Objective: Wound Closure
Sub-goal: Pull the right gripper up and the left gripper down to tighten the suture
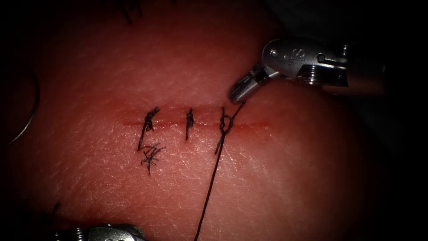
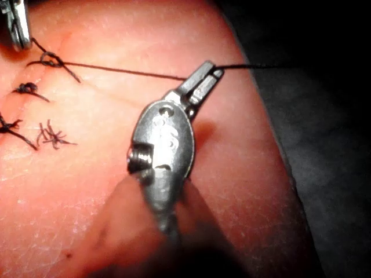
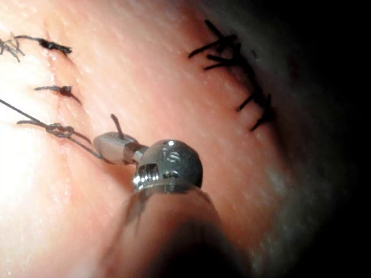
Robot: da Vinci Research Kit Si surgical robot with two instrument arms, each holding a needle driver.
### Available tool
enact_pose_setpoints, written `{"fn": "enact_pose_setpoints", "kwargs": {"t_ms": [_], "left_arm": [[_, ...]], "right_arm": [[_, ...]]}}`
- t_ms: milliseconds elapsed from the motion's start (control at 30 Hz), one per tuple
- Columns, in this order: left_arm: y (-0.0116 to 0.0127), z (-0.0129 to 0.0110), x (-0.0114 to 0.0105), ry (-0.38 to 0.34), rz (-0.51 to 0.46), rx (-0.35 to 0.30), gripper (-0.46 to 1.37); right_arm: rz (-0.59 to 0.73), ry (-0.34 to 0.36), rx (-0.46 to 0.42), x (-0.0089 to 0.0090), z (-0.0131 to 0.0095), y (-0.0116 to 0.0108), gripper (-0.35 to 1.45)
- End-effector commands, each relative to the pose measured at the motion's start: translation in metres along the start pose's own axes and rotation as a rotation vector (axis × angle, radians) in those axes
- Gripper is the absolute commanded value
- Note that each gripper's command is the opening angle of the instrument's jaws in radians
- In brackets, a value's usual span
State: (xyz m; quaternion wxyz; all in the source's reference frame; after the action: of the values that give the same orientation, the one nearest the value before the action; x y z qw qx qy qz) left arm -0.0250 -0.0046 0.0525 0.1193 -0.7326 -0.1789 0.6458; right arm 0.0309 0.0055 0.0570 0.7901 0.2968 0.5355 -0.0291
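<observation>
- The tissue (image 1: 276, 178) carries a horizontal cut (image 1: 196, 122) crossed by three dark stitches; a loose tuft of cut thread ends (image 1: 150, 156) lies just near of the leftmost stitch.
- The right tool (image 1: 238, 94) hovers just far of the rightmost knot (image 1: 226, 125), its jaws clenched on the short thread tail rising from that knot (the right wrist view shows the tail at the tips).
- The left tool (image 2: 204, 78) grasps the long thread (image 1: 209, 196), which runs taut from the knot toward the near edge.
- A curved needle (image 1: 31, 111) lies at the far left, well apart from the cut; whether it touches the tissue I cannot tell.
</observation>
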Motion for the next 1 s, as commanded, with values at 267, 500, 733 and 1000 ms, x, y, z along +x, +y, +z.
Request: {"fn": "enact_pose_setpoints", "kwargs": {"t_ms": [267, 500, 733, 1000], "left_arm": [[0.0008, 0.0003, -0.0008, 0.000, 0.018, -0.006, -0.35], [0.0025, 0.0005, -0.0024, -0.003, 0.008, -0.010, -0.35], [0.0043, 0.0007, -0.0040, -0.005, -0.002, -0.018, -0.35], [0.0058, 0.0009, -0.0049, -0.005, -0.007, -0.026, -0.35]], "right_arm": [[-0.021, -0.009, -0.026, 0.0002, 0.0005, 0.0003, -0.35], [-0.046, -0.031, -0.065, 0.0003, 0.0006, 0.0007, -0.35], [-0.092, -0.056, -0.103, 0.0004, 0.0007, 0.0009, -0.35], [-0.135, -0.081, -0.127, 0.0005, 0.0007, 0.0012, -0.35]]}}
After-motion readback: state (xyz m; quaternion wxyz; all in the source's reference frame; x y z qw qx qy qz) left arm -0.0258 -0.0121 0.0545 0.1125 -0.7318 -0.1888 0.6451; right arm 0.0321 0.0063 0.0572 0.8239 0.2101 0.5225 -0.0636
